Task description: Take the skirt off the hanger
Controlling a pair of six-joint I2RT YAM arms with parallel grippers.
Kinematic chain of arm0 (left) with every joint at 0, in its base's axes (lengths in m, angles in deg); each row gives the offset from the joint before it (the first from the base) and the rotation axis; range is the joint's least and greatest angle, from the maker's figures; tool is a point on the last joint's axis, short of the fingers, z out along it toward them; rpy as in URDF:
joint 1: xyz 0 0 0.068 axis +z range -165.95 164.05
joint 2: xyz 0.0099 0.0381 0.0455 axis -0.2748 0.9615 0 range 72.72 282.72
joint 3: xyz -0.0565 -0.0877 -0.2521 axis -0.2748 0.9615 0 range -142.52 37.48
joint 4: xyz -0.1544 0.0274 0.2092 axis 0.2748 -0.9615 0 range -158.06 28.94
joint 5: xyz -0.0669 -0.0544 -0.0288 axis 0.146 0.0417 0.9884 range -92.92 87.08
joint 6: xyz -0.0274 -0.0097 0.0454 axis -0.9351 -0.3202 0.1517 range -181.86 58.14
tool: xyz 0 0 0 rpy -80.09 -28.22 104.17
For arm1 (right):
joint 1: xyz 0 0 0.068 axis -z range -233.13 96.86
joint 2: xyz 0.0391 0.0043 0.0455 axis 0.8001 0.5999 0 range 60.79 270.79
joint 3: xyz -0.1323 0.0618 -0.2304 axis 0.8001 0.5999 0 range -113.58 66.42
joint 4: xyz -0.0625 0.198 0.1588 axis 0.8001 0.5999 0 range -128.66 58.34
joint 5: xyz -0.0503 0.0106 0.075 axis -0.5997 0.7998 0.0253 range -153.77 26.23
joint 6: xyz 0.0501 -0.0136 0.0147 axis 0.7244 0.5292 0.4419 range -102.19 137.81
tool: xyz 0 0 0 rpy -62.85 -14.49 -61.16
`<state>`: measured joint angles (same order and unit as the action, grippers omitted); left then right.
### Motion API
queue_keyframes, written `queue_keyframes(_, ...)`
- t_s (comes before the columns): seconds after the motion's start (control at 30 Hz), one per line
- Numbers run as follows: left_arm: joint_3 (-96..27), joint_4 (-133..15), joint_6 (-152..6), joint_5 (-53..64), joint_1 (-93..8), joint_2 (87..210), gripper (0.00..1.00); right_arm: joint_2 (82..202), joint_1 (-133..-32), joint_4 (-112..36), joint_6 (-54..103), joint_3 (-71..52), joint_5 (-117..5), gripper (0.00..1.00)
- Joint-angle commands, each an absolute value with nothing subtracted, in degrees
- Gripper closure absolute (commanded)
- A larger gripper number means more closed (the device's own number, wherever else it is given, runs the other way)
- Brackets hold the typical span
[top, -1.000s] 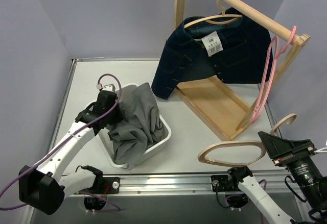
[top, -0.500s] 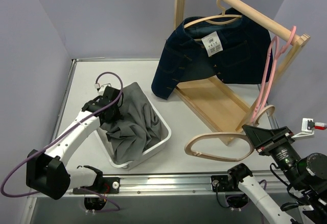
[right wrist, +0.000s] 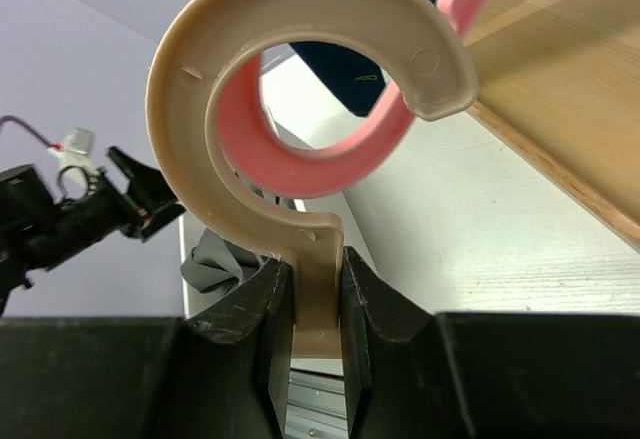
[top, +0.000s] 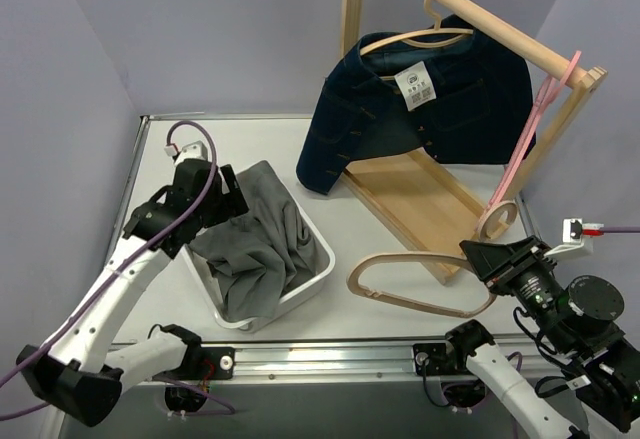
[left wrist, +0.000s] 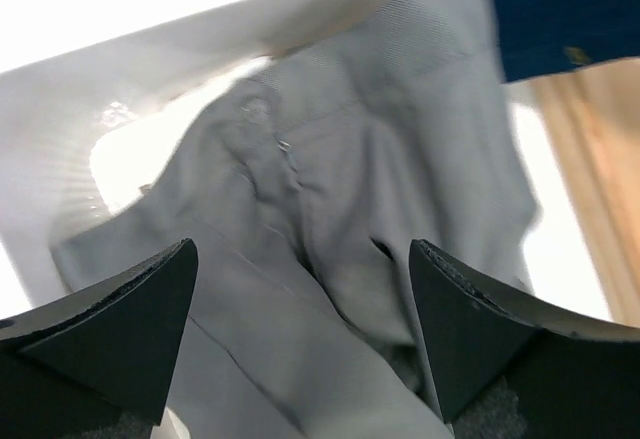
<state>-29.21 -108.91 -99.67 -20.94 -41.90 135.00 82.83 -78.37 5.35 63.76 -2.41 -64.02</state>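
Finds the grey skirt (top: 262,244) already off the hanger (right wrist: 180,89), heaped in loose folds inside the white bin (top: 295,296) at the left of the table (top: 345,224) and rising a little above the far rim. Finds the left claw (left wrist: 302,259) just above that heap, spread wide, holding nothing, looking down on the cloth at a slant. Finds the right claw (right wrist: 317,284) pinching the neck of the bare beige hanger just below its hook, with the hook crossing in front of a pink hanger (right wrist: 300,181) beside the wooden rack (top: 410,209); cannot tell about contact between those two. Leaves the denim jacket (top: 450,109) hung on the rail, apart from all this.

Judges the removal itself as good as done.

Expects the skirt to handle as light, limp, thin cloth: nothing stiff, nothing fragile, but prone to slump and slip out of a shallow pinch. For any further handling, take a raised fold or the thicker seam near what looks like a small fastener at the middle, pinch deep, and lift slowly to avoid dragging the bin. Treats the hanger as rigid and smooth; best held at the neck.
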Motion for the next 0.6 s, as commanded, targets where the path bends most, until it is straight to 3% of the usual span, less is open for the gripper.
queue_keyframes(0.0, -32.03, -109.23, -101.50, -22.86, -45.38, 130.21, 0.06, 85.30, -78.80, 3.79, 62.11, -1.52, -65.18, 1.00)
queue_keyframes(0.1, -34.05, -102.65, -96.69, -19.55, -48.72, 126.17, 0.02, 86.27, -78.89, 5.01, 61.14, -1.60, -65.52, 1.00)
queue_keyframes(0.17, -35.80, -93.43, -89.75, -5.44, -49.17, 124.49, 0.16, 87.15, -78.89, 5.90, 60.53, -1.86, -65.79, 1.00)
queue_keyframes(0.23, -38.87, -90.25, -87.36, 4.33, -49.78, 126.23, 0.21, 87.59, -78.80, 7.56, 59.65, -2.04, -66.05, 1.00)
queue_keyframes(0.27, -40.89, -88.76, -85.70, 12.56, -50.13, 127.29, 0.21, 87.77, -78.89, 8.09, 59.39, -2.13, -66.66, 1.00)
queue_keyframes(0.37, -48.54, -90.05, -83.32, 22.97, -53.12, 132.21, 0.17, 87.33, -78.89, 10.03, 59.12, -2.31, -67.89, 1.00)
queue_keyframes(0.57, -57.52, -100.07, -77.51, 19.69, -64.89, 139.78, 0.13, 86.37, -78.89, 11.96, 59.38, -2.04, -68.77, 1.00)
